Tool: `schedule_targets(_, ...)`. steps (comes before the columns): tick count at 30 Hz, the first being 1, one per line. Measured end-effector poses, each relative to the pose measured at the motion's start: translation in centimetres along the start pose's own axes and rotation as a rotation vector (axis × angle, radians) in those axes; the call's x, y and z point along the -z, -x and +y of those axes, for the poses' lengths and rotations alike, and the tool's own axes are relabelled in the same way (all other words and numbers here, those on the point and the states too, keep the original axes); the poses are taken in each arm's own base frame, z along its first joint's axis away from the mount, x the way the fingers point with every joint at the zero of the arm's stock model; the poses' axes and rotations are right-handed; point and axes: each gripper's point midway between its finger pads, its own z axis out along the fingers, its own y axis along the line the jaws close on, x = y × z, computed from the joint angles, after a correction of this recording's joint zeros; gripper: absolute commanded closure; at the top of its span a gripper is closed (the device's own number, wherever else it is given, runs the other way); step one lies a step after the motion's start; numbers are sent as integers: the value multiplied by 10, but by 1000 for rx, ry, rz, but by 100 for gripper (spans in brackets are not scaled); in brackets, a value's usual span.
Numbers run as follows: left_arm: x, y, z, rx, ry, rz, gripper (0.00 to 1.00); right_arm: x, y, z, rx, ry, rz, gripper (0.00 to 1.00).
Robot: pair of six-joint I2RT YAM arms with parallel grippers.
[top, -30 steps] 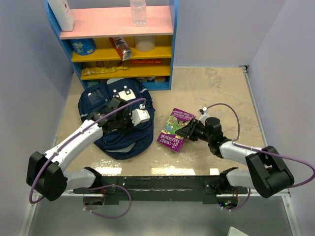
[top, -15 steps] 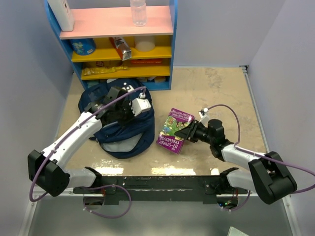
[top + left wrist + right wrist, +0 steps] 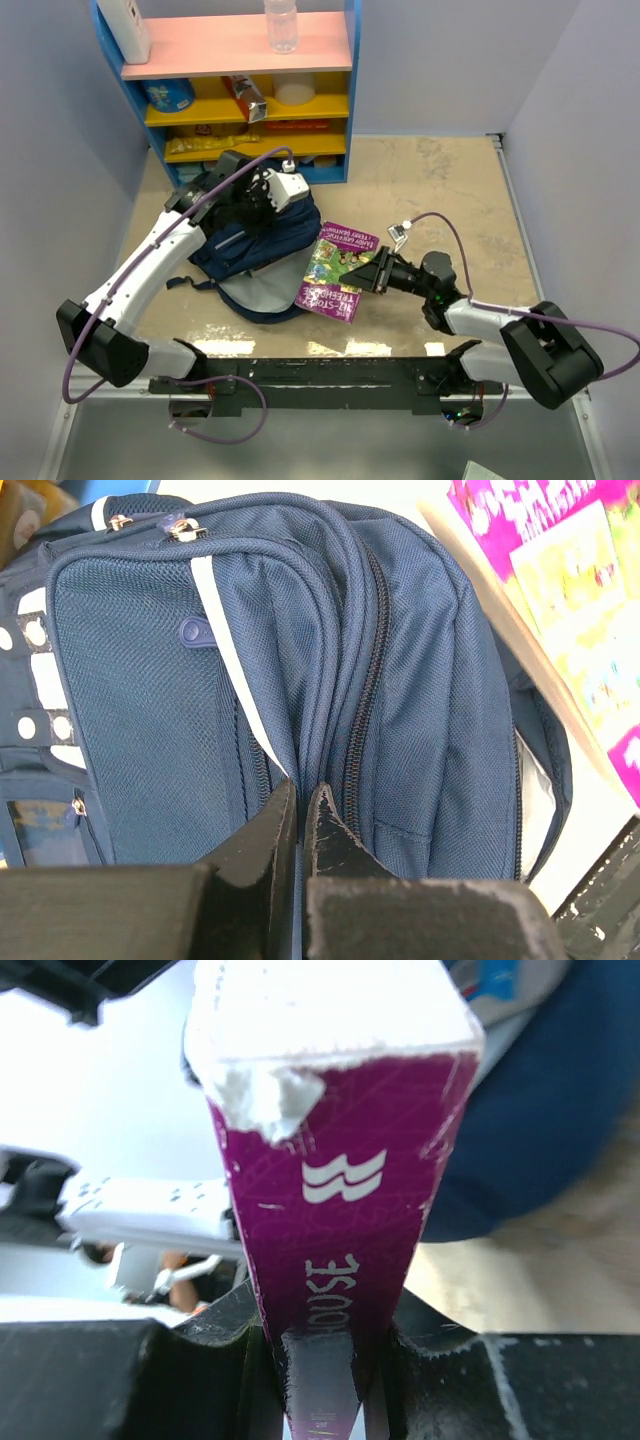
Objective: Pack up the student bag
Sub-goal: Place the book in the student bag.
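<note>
The student bag (image 3: 262,246), navy with light stripes, lies in front of the shelf, its top edge pulled up toward the shelf. My left gripper (image 3: 258,199) is shut on a fold of the student bag (image 3: 420,660) beside a zip; its fingertips (image 3: 325,810) pinch the blue cloth. A purple book (image 3: 335,272) hangs tilted just right of the bag, one corner over the bag's light inner lining. My right gripper (image 3: 380,272) is shut on the book's spine (image 3: 340,1190), and the bag (image 3: 560,1110) shows blurred behind it. The book's cover (image 3: 560,570) appears at the right of the left wrist view.
A blue, pink and yellow shelf unit (image 3: 240,90) stands at the back, close behind the bag, with a clear bottle (image 3: 281,25) on top and snacks on its lower shelves. Grey walls close in on both sides. The beige tabletop (image 3: 440,190) spreads to the right.
My left gripper closed on the bag and pulled its top up and back toward the shelf. My right gripper carried the book left, up to the bag's side.
</note>
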Motion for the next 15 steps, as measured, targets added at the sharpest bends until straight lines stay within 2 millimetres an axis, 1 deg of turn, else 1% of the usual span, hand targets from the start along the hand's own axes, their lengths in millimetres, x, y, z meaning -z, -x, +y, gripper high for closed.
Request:
schedule_targets(2, -1, 1, 0, 6, -4, 4, 100, -5, -7, 9, -6, 44, 26, 100)
schedule_targets(5, 0, 4, 1, 13, -4, 5, 100, -16, -19, 8, -54, 68, 63, 100)
schedule_targets(6, 1, 4, 1, 17, -3, 5, 100, -21, -23, 3, -83, 60, 77, 100)
schedule_targets(7, 2, 5, 2, 20, -1, 3, 100, -27, -30, -7, -129, 36, 102, 100)
schedule_targets(10, 3, 10, 4, 29, 2, -5, 100, -51, -60, -47, -298, -75, 200, 100)
schedule_targets(11, 3, 12, 4, 34, 1, -8, 100, -60, -73, -61, -347, -117, 236, 100)
schedule_targets(13, 4, 13, 4, 35, -2, -10, 100, -73, -91, -70, -382, -141, 281, 100)
schedule_targets(15, 5, 12, 3, 37, -8, -4, 100, -91, -100, -61, -368, -100, 312, 100)
